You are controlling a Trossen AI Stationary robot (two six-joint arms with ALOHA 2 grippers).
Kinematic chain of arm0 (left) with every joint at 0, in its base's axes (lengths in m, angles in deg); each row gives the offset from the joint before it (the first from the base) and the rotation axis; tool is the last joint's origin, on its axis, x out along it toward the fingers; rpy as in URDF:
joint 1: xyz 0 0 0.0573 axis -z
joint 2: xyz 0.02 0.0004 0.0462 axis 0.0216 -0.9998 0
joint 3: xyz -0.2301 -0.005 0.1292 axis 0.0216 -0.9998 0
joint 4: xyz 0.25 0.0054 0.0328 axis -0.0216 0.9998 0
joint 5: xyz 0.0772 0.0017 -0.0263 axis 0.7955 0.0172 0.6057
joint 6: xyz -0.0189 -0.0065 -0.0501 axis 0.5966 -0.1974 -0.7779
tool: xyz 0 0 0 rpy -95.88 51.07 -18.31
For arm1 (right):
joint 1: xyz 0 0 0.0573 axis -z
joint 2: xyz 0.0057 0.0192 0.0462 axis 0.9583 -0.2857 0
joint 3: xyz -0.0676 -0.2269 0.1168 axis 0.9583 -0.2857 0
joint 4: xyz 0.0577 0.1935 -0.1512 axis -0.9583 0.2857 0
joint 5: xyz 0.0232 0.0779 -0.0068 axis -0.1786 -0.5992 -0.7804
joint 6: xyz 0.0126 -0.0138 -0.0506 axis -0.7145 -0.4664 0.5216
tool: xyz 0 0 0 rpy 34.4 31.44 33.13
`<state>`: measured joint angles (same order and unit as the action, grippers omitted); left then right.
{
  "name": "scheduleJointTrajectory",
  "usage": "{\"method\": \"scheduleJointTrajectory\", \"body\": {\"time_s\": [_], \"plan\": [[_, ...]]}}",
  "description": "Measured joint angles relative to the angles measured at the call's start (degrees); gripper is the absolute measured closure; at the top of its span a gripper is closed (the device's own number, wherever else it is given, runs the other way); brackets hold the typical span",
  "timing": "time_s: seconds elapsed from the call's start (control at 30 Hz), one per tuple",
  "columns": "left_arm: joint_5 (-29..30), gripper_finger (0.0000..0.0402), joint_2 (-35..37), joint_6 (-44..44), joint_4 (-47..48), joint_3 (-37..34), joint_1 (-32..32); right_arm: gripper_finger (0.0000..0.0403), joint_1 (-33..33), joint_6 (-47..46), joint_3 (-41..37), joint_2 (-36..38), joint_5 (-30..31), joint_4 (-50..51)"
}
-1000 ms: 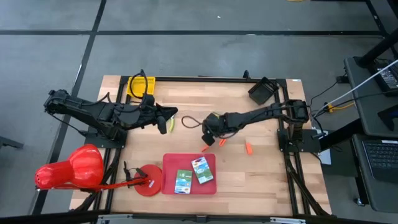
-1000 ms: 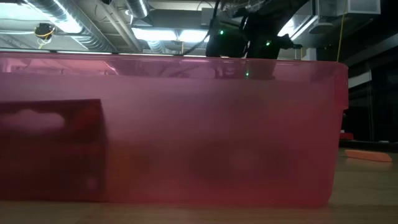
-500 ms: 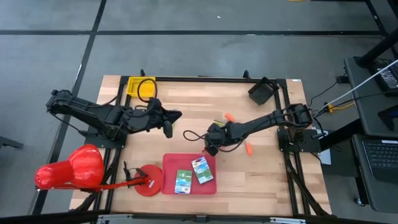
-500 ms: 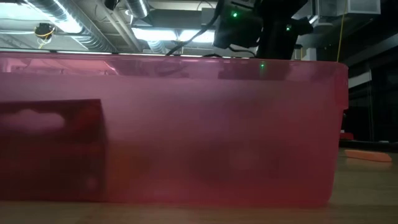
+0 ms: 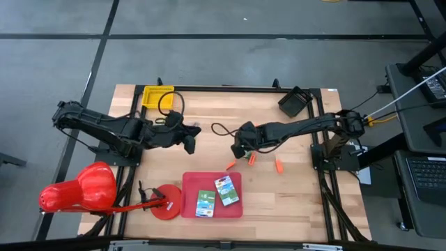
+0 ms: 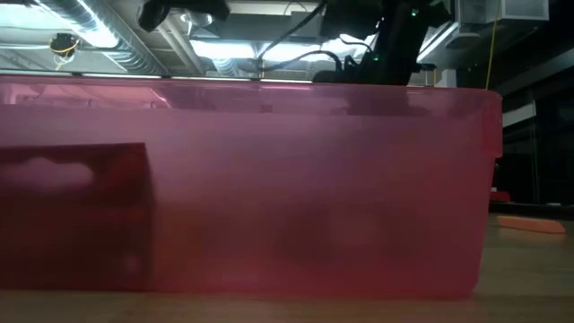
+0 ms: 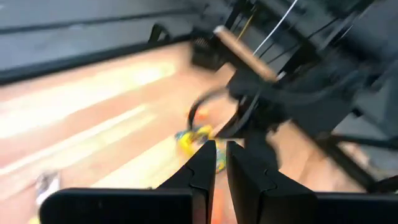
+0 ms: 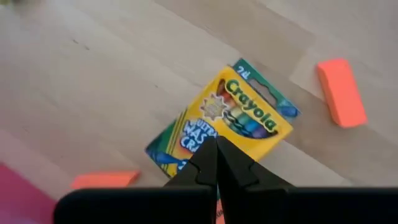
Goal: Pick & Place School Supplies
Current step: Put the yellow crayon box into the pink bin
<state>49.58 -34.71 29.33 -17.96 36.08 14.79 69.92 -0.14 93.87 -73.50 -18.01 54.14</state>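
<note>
We see the right gripper (image 8: 216, 149), jaws pressed together, above one crayon box (image 8: 230, 121) and two orange sticks (image 8: 340, 91); the left gripper (image 7: 221, 163) has jaws nearly together.

Red tray wall (image 6: 269, 188) filling the low view and hiding the counter, left wrist view smearing, crayon box (image 8: 221, 124) partly sitting behind fingers (image 8: 202, 165)
</note>
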Motion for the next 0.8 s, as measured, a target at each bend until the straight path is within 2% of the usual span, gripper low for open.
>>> {"method": "scheduleJointTrajectory", "body": {"time_s": [0.17, 0.3, 0.4, 0.53, 0.67, 0.8], "plan": [[0.08, 0.0368, -0.27, -3.33, 5.22, 0.0, 0.17, 0.0403, -0.28, -1.39, -0.74, -0.12, -2.44, 4.29], [2.02, 0.0368, -0.2, -3.36, 7.21, 0.0, 0.62, 0.0403, -0.64, -2.75, -6.2, -0.13, -7.87, 4.79], [2.06, 0.0368, -0.07, -3.23, 8.58, 0.0, 0.64, 0.0403, -1.81, -4.0, -9.65, -0.14, -10.8, 1.56], [2.04, 0.0368, -0.07, -2.71, 9.27, 0.0, 0.64, 0.0403, -2.11, -4.38, -10.21, -0.15, -11.61, -4.31], [1.59, 0.0368, -0.07, -2.28, 9.73, 0.0, 0.51, 0.0403, -0.51, -5.5, -10.11, -0.58, -11.47, -12.38], [1.38, 0.0368, -0.05, -2.65, 10.77, 0.0, 0.49, 0.0403, 2.52, -5.08, -10.08, -3.19, -14.33, -19.71]]}}
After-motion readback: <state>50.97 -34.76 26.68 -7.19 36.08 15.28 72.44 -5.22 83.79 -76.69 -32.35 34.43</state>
